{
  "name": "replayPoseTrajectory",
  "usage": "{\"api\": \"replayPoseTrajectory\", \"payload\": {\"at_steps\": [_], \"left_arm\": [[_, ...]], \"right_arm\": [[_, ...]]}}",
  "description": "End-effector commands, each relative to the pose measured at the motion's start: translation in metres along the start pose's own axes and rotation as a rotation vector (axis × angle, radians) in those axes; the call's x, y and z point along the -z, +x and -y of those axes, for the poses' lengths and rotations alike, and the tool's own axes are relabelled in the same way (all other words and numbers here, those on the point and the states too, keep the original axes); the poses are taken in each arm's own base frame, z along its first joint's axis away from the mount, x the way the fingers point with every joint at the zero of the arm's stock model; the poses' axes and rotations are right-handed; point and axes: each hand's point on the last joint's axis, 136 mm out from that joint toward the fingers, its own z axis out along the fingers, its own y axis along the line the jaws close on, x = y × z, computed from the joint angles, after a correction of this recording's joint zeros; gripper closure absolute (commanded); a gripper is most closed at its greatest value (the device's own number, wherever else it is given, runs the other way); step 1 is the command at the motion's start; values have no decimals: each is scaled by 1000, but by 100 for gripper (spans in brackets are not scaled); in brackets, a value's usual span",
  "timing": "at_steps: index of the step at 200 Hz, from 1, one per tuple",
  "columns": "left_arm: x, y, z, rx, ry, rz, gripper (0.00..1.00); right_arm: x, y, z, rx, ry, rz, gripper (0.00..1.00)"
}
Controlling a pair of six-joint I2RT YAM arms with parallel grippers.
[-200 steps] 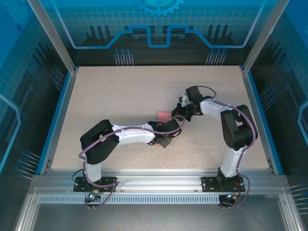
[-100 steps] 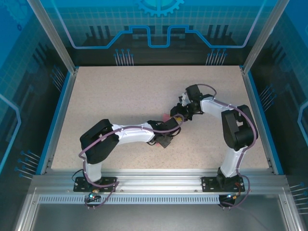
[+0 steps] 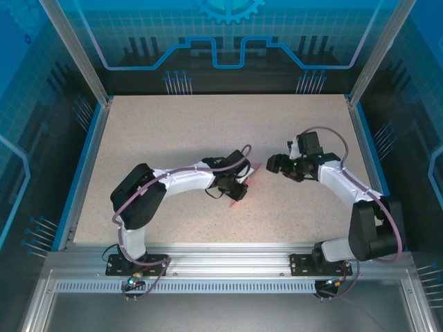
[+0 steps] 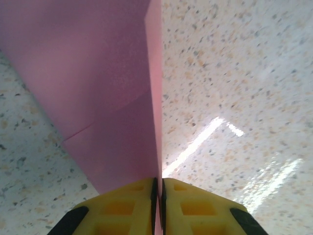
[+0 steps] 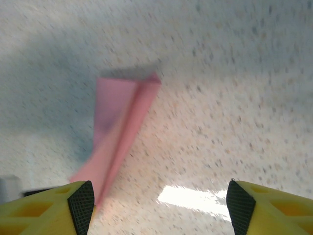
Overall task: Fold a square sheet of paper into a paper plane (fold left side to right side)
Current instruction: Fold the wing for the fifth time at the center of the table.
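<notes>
Now R end effector [image 3: 272, 164] opened, backed off paper plane [image 4: 112, 98].

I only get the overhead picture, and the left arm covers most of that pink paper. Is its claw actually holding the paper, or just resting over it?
Observer: Holding it. The left wrist camera shows the left claw with its yellow fingers shut on the edge of the pink paper.
Operator: And the other arm's claw, is it gripping anything?
Observer: No. In the right wrist camera the right claw is open, its fingers wide apart with nothing between them, and the folded paper is ahead of it, apart from it.
</notes>
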Motion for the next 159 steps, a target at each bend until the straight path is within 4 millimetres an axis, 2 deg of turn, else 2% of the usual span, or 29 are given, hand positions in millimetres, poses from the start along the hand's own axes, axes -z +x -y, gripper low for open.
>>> {"api": "replayPoseTrajectory", "payload": {"at_steps": [1,35,78,100,159], "left_arm": [[0,-10,18,71,183,-23,86],[-5,-15,17,135,278,-38,86],[-10,-20,15,202,367,-44,87],[-10,-23,13,233,407,-36,87],[-10,-31,7,332,509,-25,87]], "right_arm": [[-4,12,6,9,-25,-20,25],[-15,23,-3,-2,-133,-24,26],[-27,33,-4,-16,-180,-29,26],[-32,34,-4,-39,-219,-6,26],[-42,28,-22,-57,-305,35,31]]}}
